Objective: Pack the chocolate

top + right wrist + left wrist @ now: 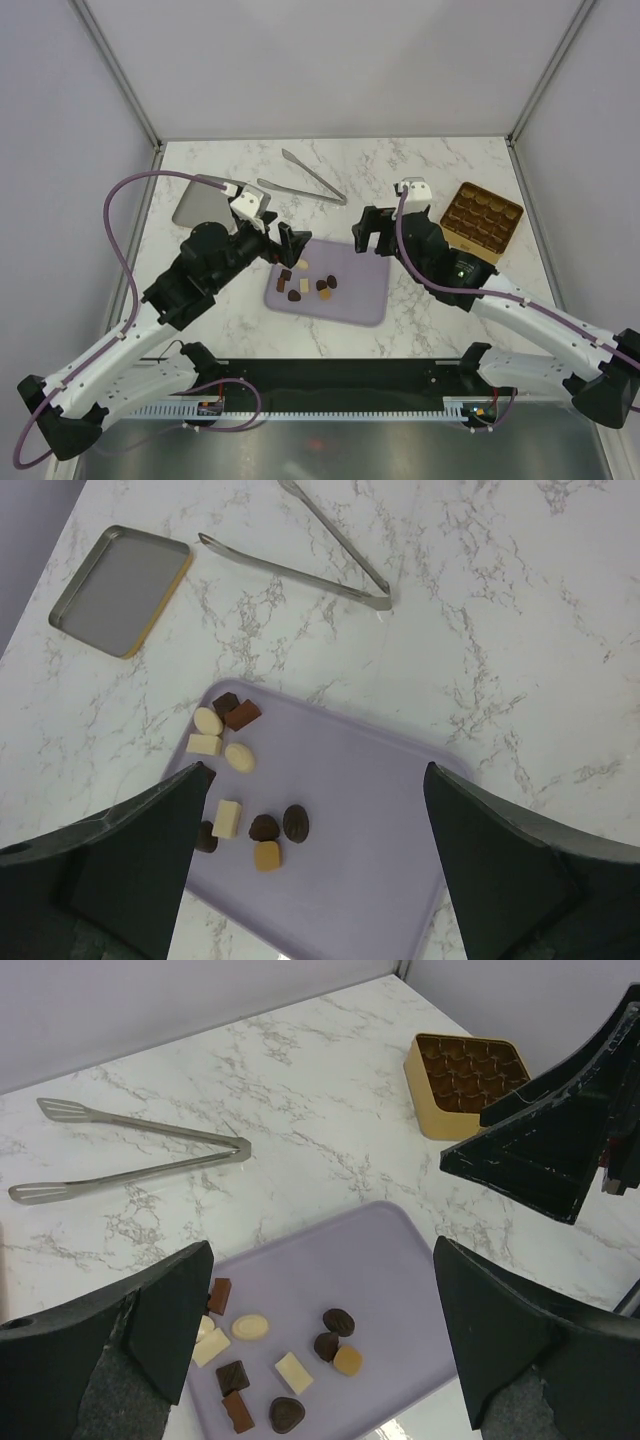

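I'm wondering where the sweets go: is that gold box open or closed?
Open. The gold compartmented box shows its rows of compartments from above, no lid on it. The chocolate pieces lie on the lilac tray.

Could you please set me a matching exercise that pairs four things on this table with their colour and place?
Things:
1. tongs
2. box
3. tray
4. lid

Descriptions, as seen from the top view:
a. lilac, under the chocolates
b. gold, far right
c. grey, far left
d. bare metal, at the back near the middle

Pairs: 1-d, 2-b, 3-a, 4-c.
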